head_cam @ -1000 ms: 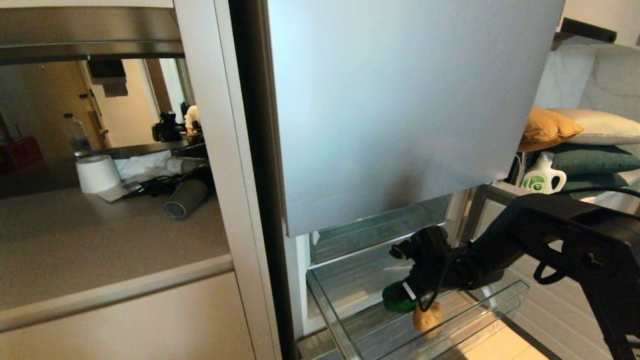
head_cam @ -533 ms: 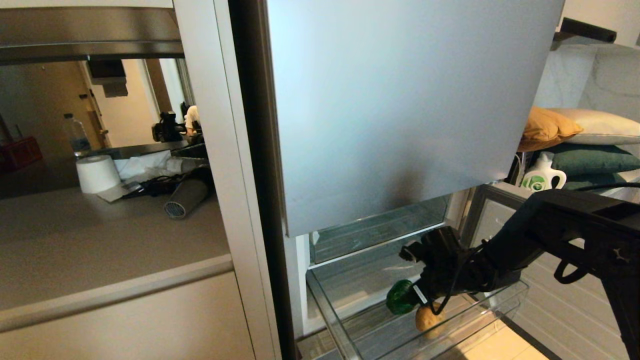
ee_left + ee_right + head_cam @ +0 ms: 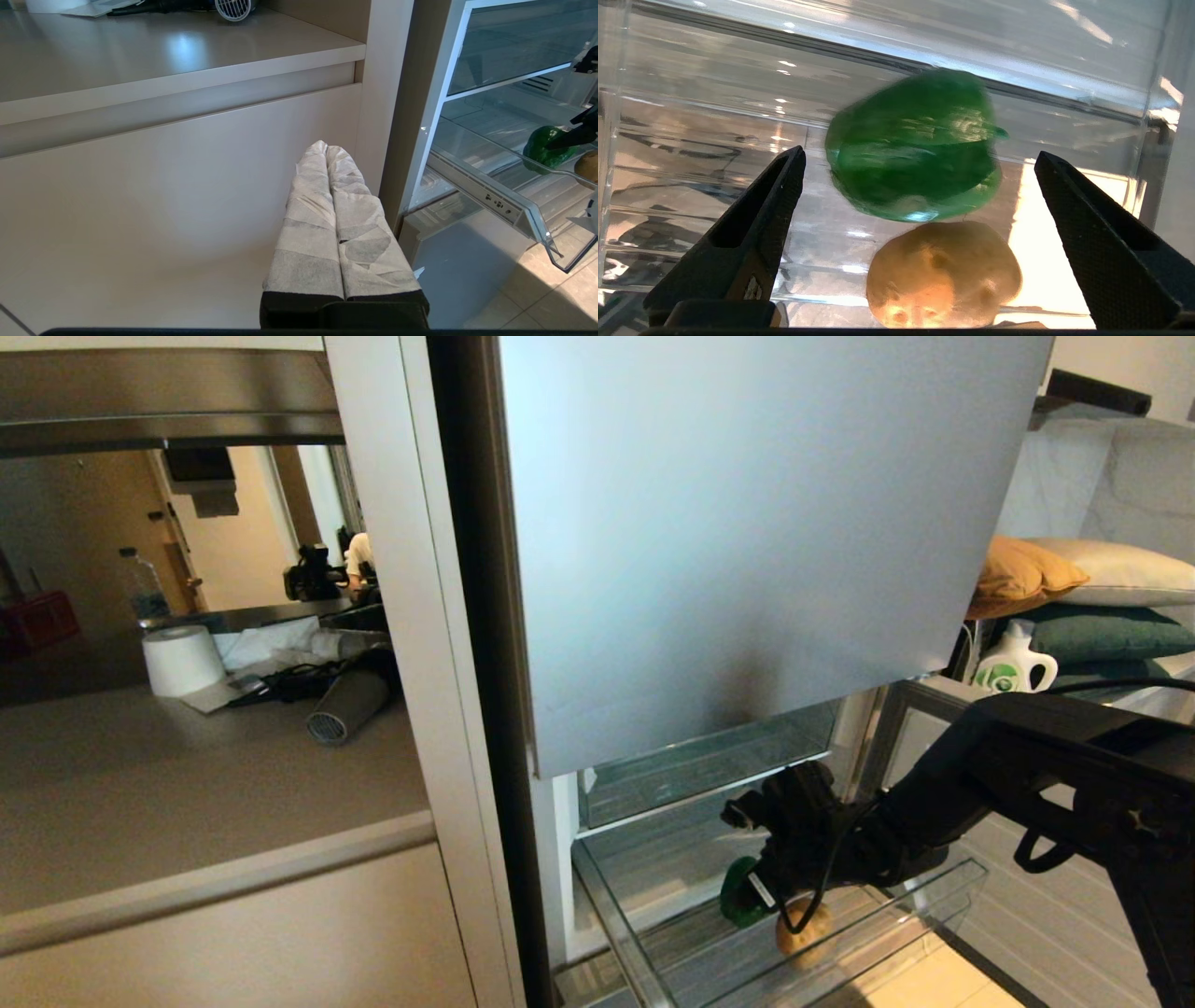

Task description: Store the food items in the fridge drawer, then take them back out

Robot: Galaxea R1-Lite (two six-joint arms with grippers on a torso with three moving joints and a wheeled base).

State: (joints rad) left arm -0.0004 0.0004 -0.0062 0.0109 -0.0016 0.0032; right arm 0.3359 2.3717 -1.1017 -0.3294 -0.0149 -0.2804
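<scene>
Counter, far left: a white paper roll [image 3: 183, 659] and a grey hair dryer [image 3: 347, 706] lie on the beige worktop [image 3: 187, 784].
Left gripper [image 3: 325, 148]: parked low in front of the cabinet face, its cloth-wrapped fingers pressed flat together, grasping nothing.
Fridge door [image 3: 747, 532]: a matte silver-blue panel hangs over the open lower compartment.
Fridge drawer [image 3: 896, 933]: the clear bin is pulled out below the door, its front wall towards the room.
Bell pepper [image 3: 915, 147]: glossy green, lying in the drawer, on the side further from the front wall than the potato.
Potato [image 3: 943, 275]: tan-brown lump in the drawer, touching or just beside the pepper, near the front wall.
Right gripper [image 3: 920, 161]: reaches down into the drawer from the right, its black jaws spread wide to either side of the pepper; neither finger touches it, so the hand is released and grasps nothing.
Shelves, far right: cushions [image 3: 1074, 583] stacked above a white detergent bottle [image 3: 1013, 670].
</scene>
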